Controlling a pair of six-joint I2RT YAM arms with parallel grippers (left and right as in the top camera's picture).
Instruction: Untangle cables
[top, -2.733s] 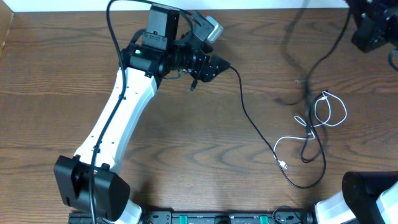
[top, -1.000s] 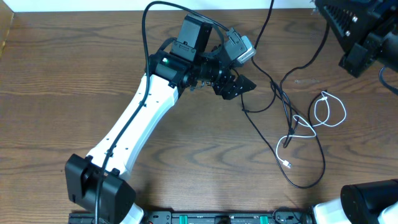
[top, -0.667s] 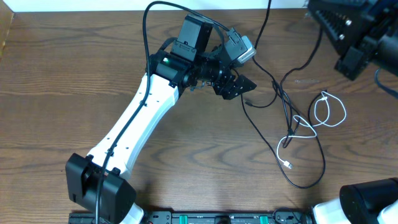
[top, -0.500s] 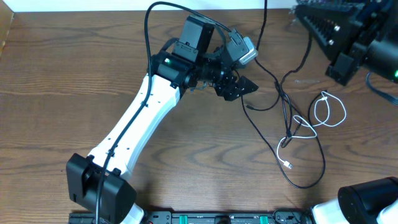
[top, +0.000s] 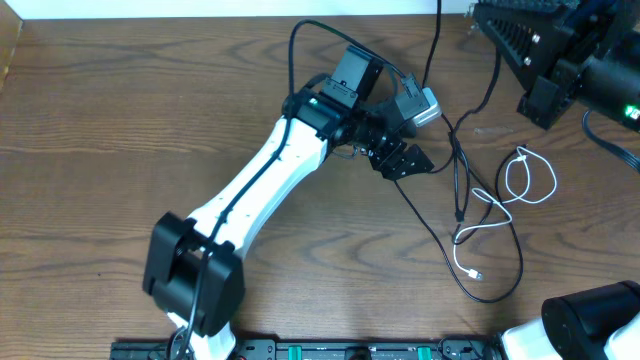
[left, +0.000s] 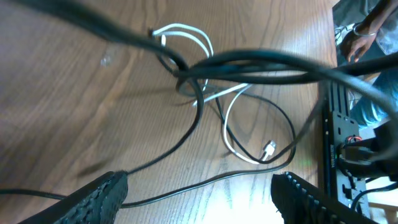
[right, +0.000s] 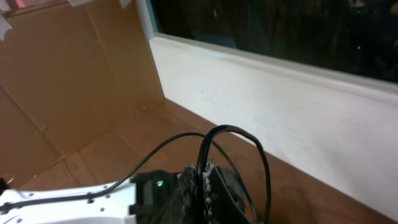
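Thin black cables (top: 459, 190) and a white cable (top: 521, 176) lie tangled on the right half of the wooden table. They also show in the left wrist view, the white cable (left: 239, 146) with its small plug and the black cables (left: 198, 112) crossing it. My left gripper (top: 407, 161) hovers just left of the tangle. It is open (left: 199, 202), with one black strand on the table between its fingers. My right gripper (top: 487, 22) is raised at the top right and shut (right: 204, 184) on a black cable (right: 231, 129) that loops above its fingers.
The white left arm (top: 270, 180) stretches diagonally from the front left to the table's middle. A cardboard wall (right: 68, 81) stands at the table's left edge and a white ledge (right: 280, 87) beyond its back edge. A black rail (top: 350, 350) runs along the front edge.
My left arm has swung right, its gripper closer to the tangle. My right gripper has moved left with the black cable lifted. The strands on the table have shifted.
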